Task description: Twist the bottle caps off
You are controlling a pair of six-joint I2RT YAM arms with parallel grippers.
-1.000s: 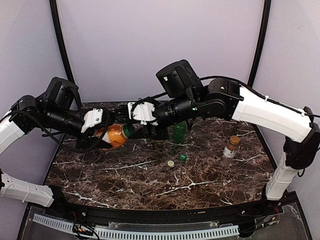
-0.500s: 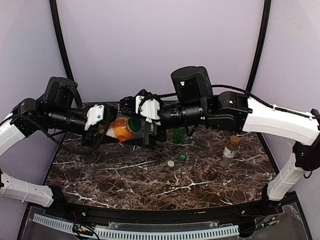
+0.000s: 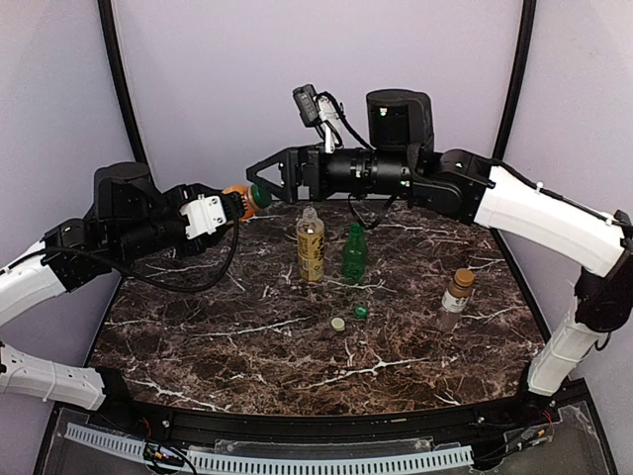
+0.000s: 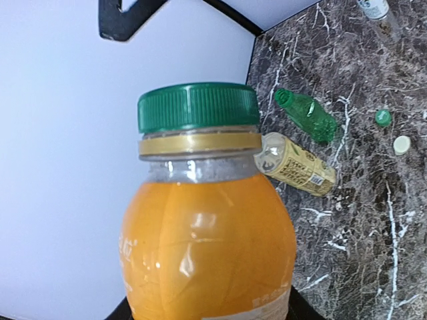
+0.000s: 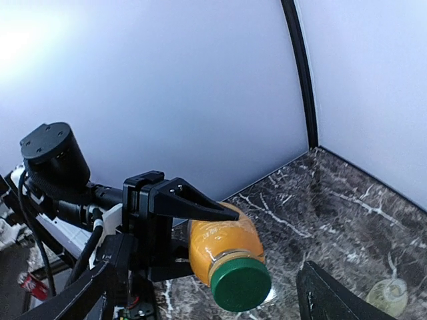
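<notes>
Raised and spread wide since a second ago, right gripper point(image 3: 259, 186) flanking the green cap point(image 4: 197, 107) of the squat orange bottle point(image 4: 207, 247), clamped mid-air in left gripper point(image 3: 224, 208) above marble table point(image 3: 415, 346), base cropped.

A robotics lab test booth: a dark marble-patterned counter point(image 3: 247, 346) with plain pale lilac panels point(image 3: 316, 89) rising behind and beside it and black curved poles point(image 3: 117, 89) at its back corners. The left arm point(image 3: 119, 228) and the right arm point(image 3: 534, 213), both white and black, reach over it.
</notes>
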